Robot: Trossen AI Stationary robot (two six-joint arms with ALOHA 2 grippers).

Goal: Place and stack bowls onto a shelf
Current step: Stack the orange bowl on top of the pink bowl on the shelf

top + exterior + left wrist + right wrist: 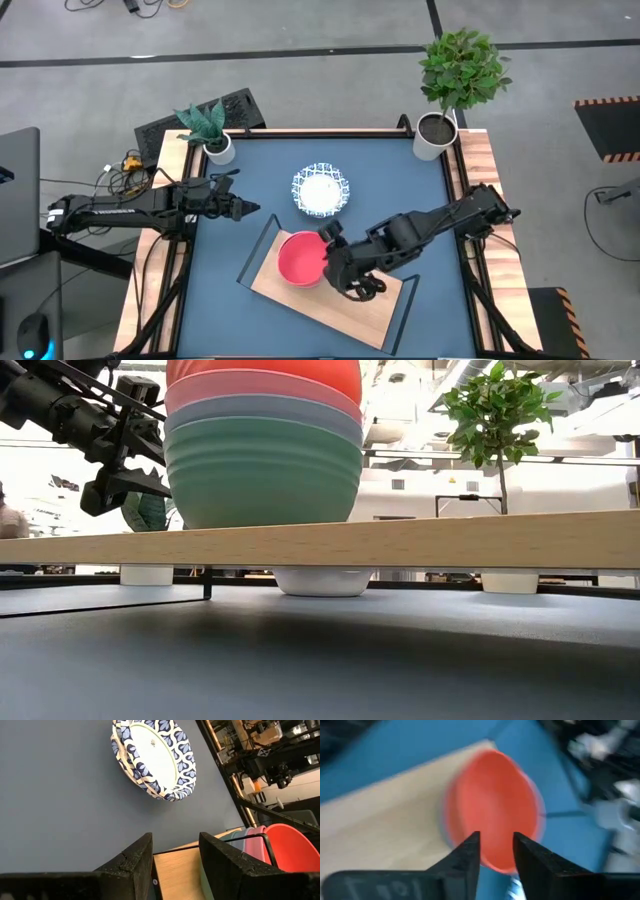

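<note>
A stack of bowls stands on the light-wood shelf (330,300), teal-green (262,475) at the bottom and pink-red (300,258) on top. A white bowl with a blue patterned rim (322,190) rests on its base on the blue table beyond the shelf. It also shows in the left wrist view (154,757). My right gripper (328,232) stands at the far right rim of the stack, slightly open and empty. Its own view (496,837) shows the red bowl (492,805) beyond the fingers. My left gripper (250,208) hovers left of the patterned bowl, open and empty.
Two white plant pots stand at the table's far corners (218,148) (434,135). The shelf's black metal frame ends (258,245) stick up on both short sides. Bare tabletop (420,190) lies right of the patterned bowl.
</note>
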